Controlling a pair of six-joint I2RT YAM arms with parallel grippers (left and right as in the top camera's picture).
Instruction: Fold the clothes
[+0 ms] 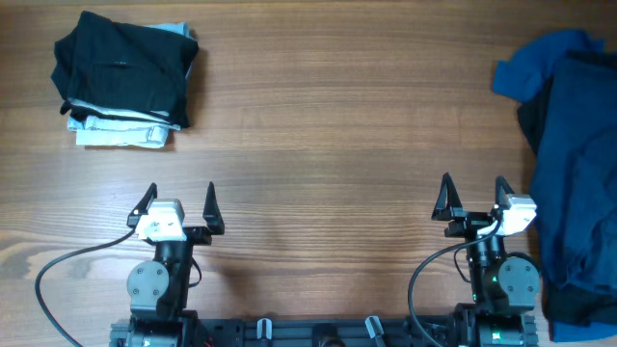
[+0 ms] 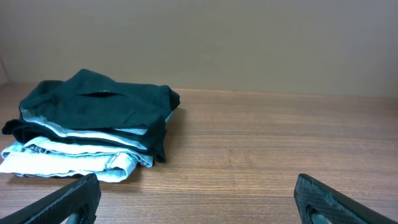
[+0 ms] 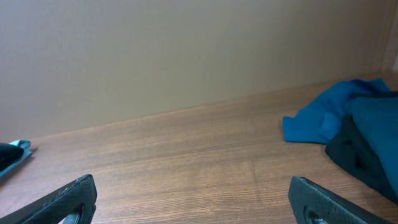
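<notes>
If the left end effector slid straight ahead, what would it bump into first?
Probably the right edge of the folded clothes stack, which lies ahead of the left end effector. The wrist view shows the stack left of centre, so it might only clip it.

The table (image 1: 318, 125) was brown wood, its grain running side to side. A plain beige wall (image 2: 249, 43) rose along its far edge. The light was soft and even.

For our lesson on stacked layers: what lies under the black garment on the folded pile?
A folded pale blue garment lies under the black garment, its edges showing along the near side. Its covered middle and any further layers cannot be seen.
</notes>
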